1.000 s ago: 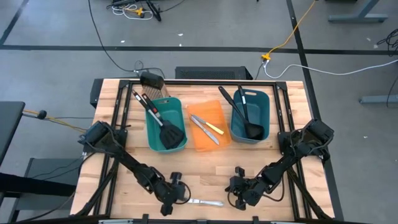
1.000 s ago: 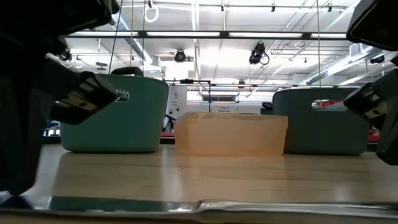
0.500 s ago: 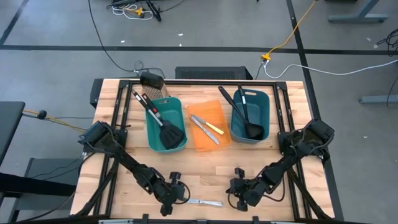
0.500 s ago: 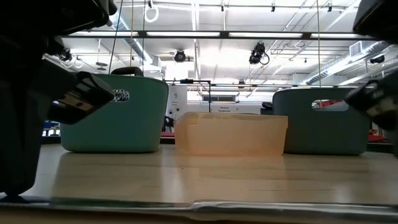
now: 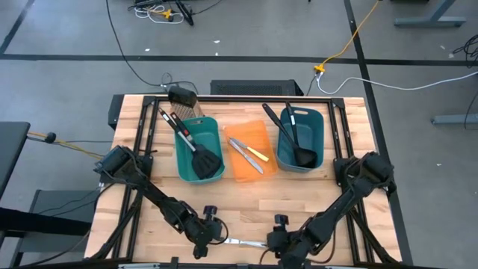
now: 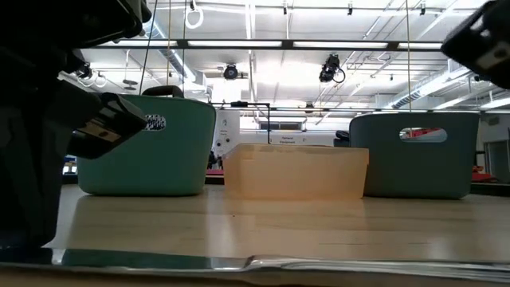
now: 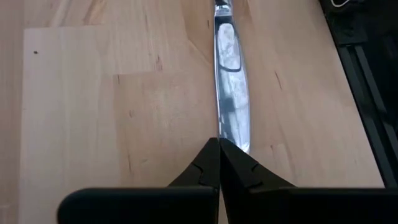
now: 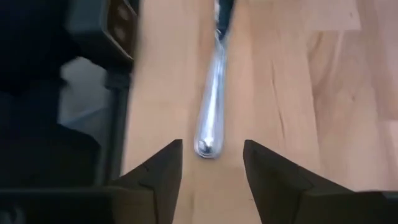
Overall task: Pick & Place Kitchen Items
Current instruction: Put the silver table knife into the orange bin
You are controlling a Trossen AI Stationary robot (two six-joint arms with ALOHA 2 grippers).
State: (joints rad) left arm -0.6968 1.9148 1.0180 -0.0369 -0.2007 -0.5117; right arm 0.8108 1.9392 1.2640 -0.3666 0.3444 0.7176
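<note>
left gripper (image 5: 211,237): shut, empty, at blade tip of silver table knife (image 5: 246,243), near table edge
right gripper (image 8: 211,163): released, fingers straddling the knife's handle end

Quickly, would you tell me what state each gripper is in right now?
Left gripper: shut, its fingertips at the blade end of the silver table knife on the table; no grip shows.
Right gripper: open, its fingers either side of the knife's handle end, holding nothing.

Silver table knife (image 5: 246,243) flat at the table's (image 5: 246,202) near edge
</note>
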